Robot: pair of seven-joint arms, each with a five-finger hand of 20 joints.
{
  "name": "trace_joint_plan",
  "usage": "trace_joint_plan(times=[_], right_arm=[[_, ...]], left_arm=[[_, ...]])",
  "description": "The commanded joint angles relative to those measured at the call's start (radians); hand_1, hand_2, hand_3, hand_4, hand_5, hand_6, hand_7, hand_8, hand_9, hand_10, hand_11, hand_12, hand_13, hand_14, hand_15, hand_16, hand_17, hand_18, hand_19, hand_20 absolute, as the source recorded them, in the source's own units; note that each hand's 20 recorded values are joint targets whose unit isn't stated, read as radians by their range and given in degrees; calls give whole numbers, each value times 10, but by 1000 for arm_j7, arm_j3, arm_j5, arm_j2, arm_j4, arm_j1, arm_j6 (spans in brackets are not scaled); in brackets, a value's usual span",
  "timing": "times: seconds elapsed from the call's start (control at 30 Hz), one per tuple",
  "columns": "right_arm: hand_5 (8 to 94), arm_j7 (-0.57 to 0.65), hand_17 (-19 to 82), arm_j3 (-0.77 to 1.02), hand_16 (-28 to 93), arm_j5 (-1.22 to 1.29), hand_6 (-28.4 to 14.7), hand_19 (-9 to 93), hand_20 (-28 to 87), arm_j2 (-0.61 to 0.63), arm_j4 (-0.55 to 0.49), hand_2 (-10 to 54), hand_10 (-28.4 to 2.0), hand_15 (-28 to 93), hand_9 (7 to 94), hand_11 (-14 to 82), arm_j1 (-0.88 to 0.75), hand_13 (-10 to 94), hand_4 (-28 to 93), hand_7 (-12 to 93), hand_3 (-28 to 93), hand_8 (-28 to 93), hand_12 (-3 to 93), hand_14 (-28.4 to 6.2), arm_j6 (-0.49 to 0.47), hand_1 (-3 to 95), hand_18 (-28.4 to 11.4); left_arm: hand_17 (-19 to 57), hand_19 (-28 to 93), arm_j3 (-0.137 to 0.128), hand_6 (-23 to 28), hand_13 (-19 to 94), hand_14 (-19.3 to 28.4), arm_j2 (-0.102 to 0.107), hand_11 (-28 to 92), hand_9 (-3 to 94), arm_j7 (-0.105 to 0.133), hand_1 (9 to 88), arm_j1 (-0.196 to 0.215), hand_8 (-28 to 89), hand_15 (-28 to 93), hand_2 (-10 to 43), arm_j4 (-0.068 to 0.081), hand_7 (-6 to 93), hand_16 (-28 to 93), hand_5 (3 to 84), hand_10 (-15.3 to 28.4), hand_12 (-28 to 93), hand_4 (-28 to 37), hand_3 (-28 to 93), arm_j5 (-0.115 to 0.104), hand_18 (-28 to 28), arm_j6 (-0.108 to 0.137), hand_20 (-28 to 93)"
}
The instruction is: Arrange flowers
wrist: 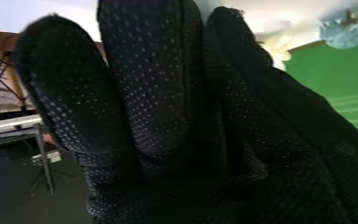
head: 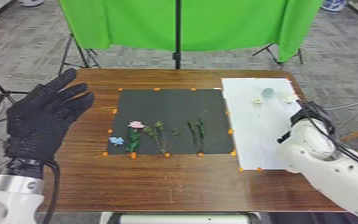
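In the head view my left hand point(head: 47, 107) is raised over the table's left side, its fingers straight. My right hand point(head: 305, 114) is at the white board's right edge, beside a pale yellow flower point(head: 289, 98). A pale teal flower point(head: 267, 92) and another yellowish flower point(head: 257, 101) lie on the board. On the dark mat are a pink flower point(head: 136, 124), a blue flower point(head: 116, 141), thin green sprigs point(head: 160, 135) and long green leaves point(head: 197, 132). In the right wrist view my right hand point(wrist: 167, 115) has straight fingers; near the thumb are the yellow flower point(wrist: 278, 49) and teal flower point(wrist: 347, 31).
The dark mat point(head: 158, 102) lies mid-table, with the white board point(head: 255, 135) along its right side. Orange markers point(head: 134, 155) line their edges. A green cloth point(head: 140, 25) hangs on a stand beyond the brown table point(head: 175, 185).
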Motion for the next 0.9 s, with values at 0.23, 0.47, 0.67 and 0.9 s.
trace_joint_plan(times=[0.23, 0.47, 0.67, 0.9], right_arm=[[876, -68, 710, -27, 151, -67, 5, 895, -283, 13, -110, -95, -81, 433, 937, 109, 31, 937, -283, 151, 675, 48, 211, -18, 53, 620, -49], [876, -142, 702, -115, 160, -53, 10, 910, -283, -23, -168, -95, -76, 433, 937, 115, 120, 937, -283, 156, 691, 48, 214, -15, 54, 604, -54], [874, -231, 689, -241, 167, -6, 11, 925, -283, -138, -178, -95, -70, 428, 937, 115, 256, 937, -283, 159, 694, 47, 216, -13, 43, 599, -62], [872, -338, 678, -315, 176, 46, 15, 931, -281, -338, -121, -95, -70, 421, 937, 113, 364, 937, -283, 162, 696, 45, 219, -11, -7, 595, -63]], left_arm=[[-67, 721, 6, 117, 242, 284, -8, 313, 305, -10, 222, 3, -86, 553, 78, 8, 136, -109, 386, 216, 111, -224, 777, 3, 284, -2, -105], [-67, 722, 4, 117, 242, 284, -8, 314, 305, -17, 223, 0, -86, 554, 78, 6, 136, -109, 386, 216, 111, -225, 777, 5, 284, -2, -106], [-66, 722, -2, 117, 242, 284, -3, 315, 305, -29, 223, -13, -86, 554, 78, 2, 136, -109, 387, 216, 111, -225, 777, 11, 284, -6, -106], [-66, 723, 4, 118, 242, 284, -7, 314, 305, -81, 223, -67, -86, 554, 78, 6, 135, -110, 387, 216, 111, -225, 777, 25, 284, -20, -107]])
